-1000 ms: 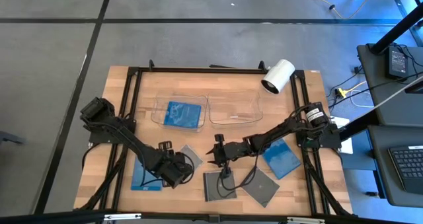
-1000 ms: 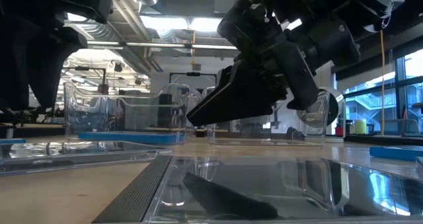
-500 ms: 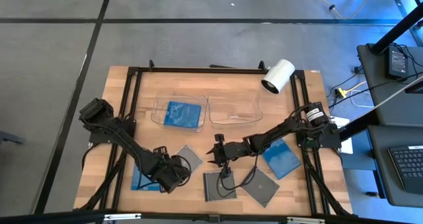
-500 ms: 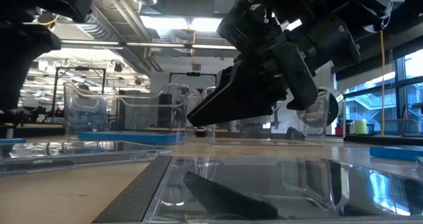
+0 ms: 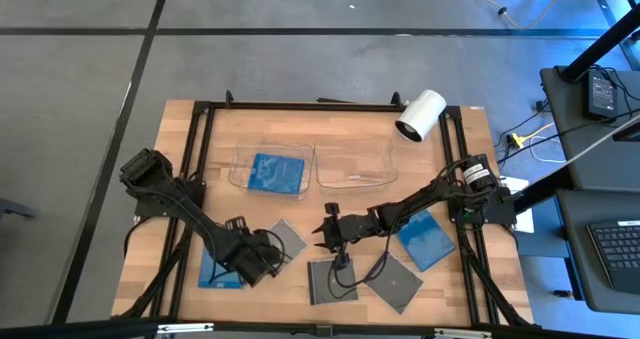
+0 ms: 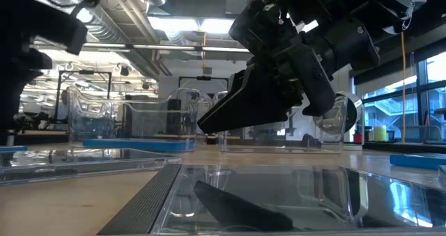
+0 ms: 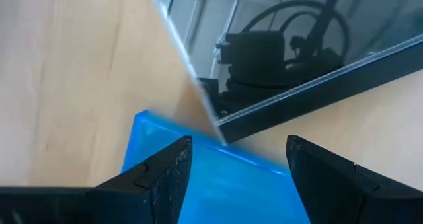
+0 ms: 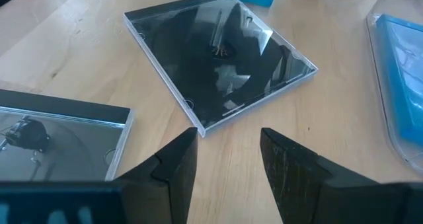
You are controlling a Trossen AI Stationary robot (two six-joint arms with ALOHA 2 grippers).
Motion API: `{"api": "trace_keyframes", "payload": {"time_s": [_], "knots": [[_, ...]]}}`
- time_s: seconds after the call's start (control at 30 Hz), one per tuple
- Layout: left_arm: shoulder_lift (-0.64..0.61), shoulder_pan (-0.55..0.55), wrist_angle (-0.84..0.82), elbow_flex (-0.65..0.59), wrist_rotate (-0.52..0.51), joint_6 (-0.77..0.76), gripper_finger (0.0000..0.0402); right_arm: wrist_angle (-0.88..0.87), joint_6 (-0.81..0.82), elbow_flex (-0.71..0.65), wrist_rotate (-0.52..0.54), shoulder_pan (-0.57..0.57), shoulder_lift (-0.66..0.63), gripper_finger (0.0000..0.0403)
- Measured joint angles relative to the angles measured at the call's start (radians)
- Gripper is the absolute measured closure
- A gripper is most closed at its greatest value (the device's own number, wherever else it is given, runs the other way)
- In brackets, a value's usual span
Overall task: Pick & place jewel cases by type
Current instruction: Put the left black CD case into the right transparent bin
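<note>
Six thin square plastic jewel cases lie on the wooden desk [image 5: 190, 129]: three bright blue [image 5: 275, 171] [image 5: 425, 239] [image 5: 212, 269], three dark grey [image 5: 290, 237] [image 5: 330, 281] [image 5: 395, 284]. One blue case sits inside the left of two clear shallow trays [image 5: 240, 164] [image 5: 380, 164]. The left pincer [image 7: 234, 174], fingers wide, hovers over the near-left blue case. The right pincer [image 8: 225, 161], half-spread and empty, hovers mid-desk.

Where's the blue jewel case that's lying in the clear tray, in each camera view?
High view: blue jewel case lies upper middle, left of centre.
Low view: thin blue strip, left of centre.
Left wrist view: not in it.
Right wrist view: at the right edge.
Shared landmark: the clear tray holding it.
</note>
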Motion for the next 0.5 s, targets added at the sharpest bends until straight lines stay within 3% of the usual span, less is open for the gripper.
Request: {"api": "trace_keyframes", "payload": {"time_s": [0.2, 0.5], "knots": [[0.0, 0.022, 0.004, -0.023, -0.037, 0.068, 0.0162, 0.0, 0.0, 0.0, 0.0, 0.0, 0.0, 0.0233], [-0.003, 0.055, 0.022, -0.044, 0.004, 0.166, 0.016, -0.001, 0.0, 0.0, 0.001, 0.0, 0.0, 0.0233]]}}
